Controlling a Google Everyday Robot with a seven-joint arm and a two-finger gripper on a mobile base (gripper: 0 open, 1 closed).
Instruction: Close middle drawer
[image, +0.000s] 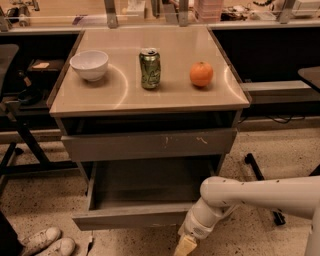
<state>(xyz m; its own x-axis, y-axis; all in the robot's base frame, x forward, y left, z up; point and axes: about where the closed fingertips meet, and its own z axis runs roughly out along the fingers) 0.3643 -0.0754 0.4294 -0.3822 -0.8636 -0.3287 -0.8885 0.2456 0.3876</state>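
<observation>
The middle drawer (131, 217) is pulled out from the grey cabinet, and its shallow box interior (145, 187) shows nothing inside. Its plain grey front panel faces me low in the view. Above it sits the drawer front with pale scratch marks (150, 145), pushed in. My white arm (260, 195) reaches in from the right and bends down. My gripper (186, 246) hangs at the bottom edge of the view, just in front of the right end of the middle drawer's front panel. Whether it touches the panel I cannot tell.
On the cabinet top (150, 97) stand a white bowl (89, 64), a green can (150, 68) and an orange (201, 74). A dark chair frame (20, 135) is at the left, white shoes (45, 243) at the bottom left, a chair base (260, 172) at the right.
</observation>
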